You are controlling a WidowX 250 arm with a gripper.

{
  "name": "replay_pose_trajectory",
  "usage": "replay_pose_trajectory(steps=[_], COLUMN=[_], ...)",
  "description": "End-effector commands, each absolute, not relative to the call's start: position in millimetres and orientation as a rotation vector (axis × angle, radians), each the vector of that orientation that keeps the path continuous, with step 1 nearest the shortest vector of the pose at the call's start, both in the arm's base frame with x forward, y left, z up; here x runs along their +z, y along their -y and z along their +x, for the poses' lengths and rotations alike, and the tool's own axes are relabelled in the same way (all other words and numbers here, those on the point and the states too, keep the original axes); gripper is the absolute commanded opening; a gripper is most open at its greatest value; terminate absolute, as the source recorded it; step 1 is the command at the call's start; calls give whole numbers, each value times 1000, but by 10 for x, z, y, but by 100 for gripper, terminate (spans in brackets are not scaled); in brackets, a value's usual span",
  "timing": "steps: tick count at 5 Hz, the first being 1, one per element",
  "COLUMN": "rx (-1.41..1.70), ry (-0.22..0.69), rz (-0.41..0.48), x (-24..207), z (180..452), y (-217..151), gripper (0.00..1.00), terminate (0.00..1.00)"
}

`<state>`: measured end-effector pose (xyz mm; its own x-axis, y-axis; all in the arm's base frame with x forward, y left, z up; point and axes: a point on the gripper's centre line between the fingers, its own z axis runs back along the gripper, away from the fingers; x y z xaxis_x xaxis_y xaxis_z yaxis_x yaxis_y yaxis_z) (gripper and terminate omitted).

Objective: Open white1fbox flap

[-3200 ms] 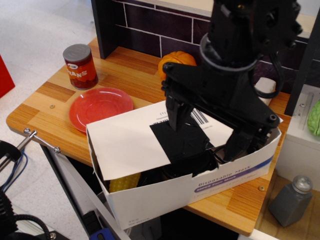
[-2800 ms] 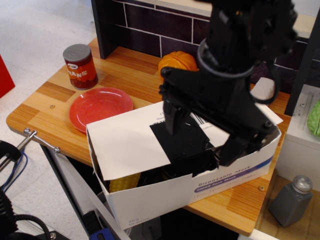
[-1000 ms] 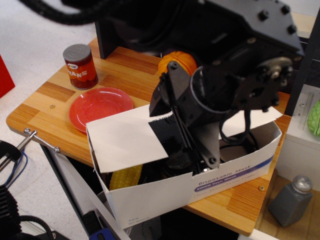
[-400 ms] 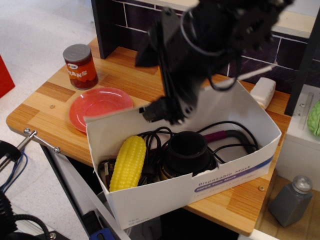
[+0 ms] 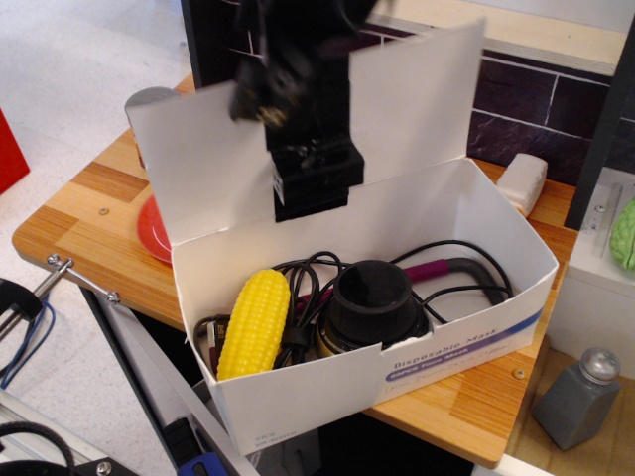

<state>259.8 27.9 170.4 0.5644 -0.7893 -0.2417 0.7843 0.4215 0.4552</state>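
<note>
Hand (image 5: 298, 94) up top, blurry, open or shut hard to tell; flap (image 5: 198, 174) standing up on white1fbox (image 5: 446, 342).

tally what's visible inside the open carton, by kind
Corn cob: 1
Round black device: 1
Black cable bundle: 1, strands not countable
Purple-handled item: 1
Total: 4

1 carton (image 5: 397, 377), 1 corn (image 5: 253, 322), 1 shaker (image 5: 578, 397)
</note>
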Motion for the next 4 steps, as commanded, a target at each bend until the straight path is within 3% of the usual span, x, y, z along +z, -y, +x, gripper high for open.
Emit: replay_pose_trajectory(steps=[1, 2, 3, 4], rx=[-1210, -1267, -1306, -1316], ry=[60, 138, 195, 209], rz=[573, 513, 533, 525], x=[1719, 1535, 1427, 1406], z=[2644, 2476, 2393, 2422], y=[-643, -801, -847, -863], gripper=[100, 100, 100, 100], terminate=[0, 0, 0, 100])
